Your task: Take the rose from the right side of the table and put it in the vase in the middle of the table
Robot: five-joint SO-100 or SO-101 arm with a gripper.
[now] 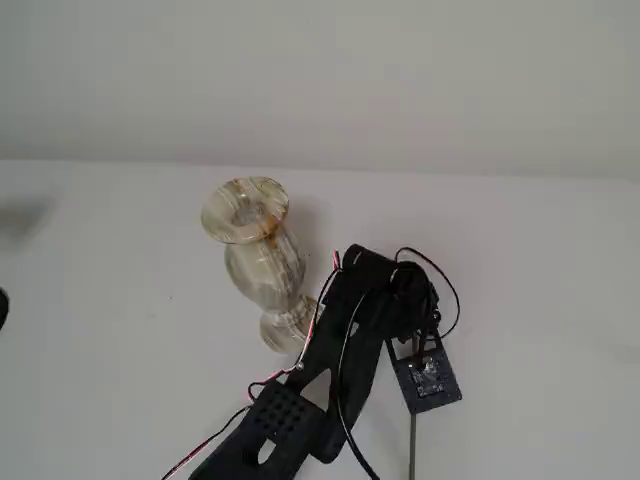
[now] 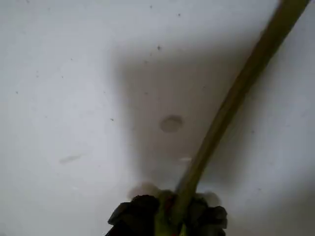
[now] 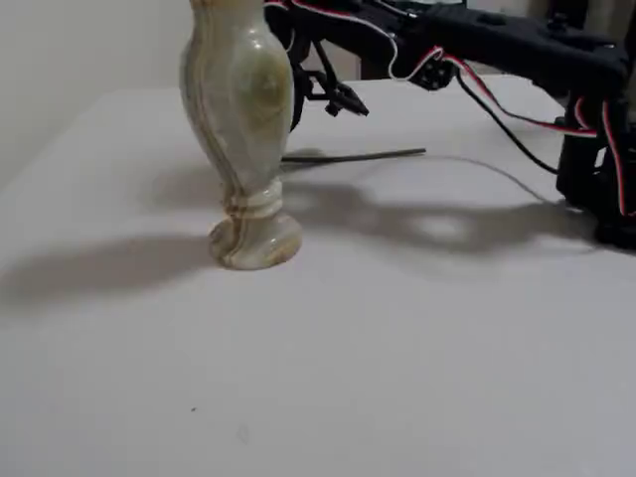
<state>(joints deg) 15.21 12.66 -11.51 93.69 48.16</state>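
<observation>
My gripper [image 2: 170, 216] is closed around the rose [image 2: 231, 103] at its stem, low over the table [image 2: 64, 98]. The vase [image 1: 252, 255] stands upright just beside my arm

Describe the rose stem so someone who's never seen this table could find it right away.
Start at the marbled vase standing on the white table. Behind it in that fixed view, under the black arm, lies the rose stem. It is the only thin, straight, grey-green rod, unlike the curling wires.
</observation>
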